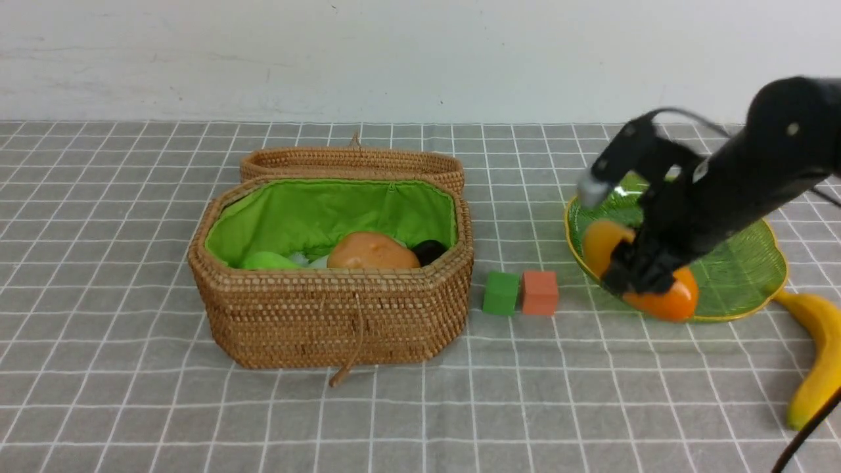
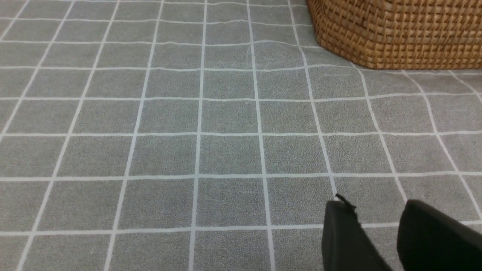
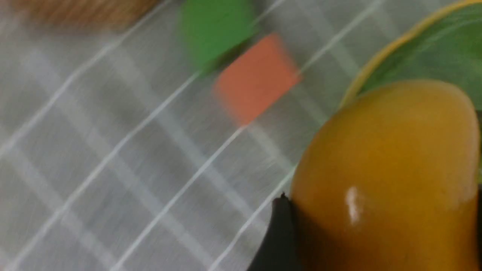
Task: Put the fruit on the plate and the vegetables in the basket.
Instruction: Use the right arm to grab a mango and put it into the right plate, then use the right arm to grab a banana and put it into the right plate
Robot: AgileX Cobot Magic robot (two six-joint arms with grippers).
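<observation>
Right arm slopes down from the upper right toward the left. The right gripper (image 1: 640, 270) points downward, open over the mango (image 1: 667, 301) at the near-left edge of the plate (image 1: 755, 263). Banana (image 1: 818, 348) lies on the counter (image 1: 131, 394), touching the plate's right rim. Left gripper (image 2: 374, 207) sits low over the counter near the basket (image 2: 395, 34), fingers slightly apart, empty.

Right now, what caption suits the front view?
Right claw open over mango at plate; potato in basket; banana outside.
</observation>
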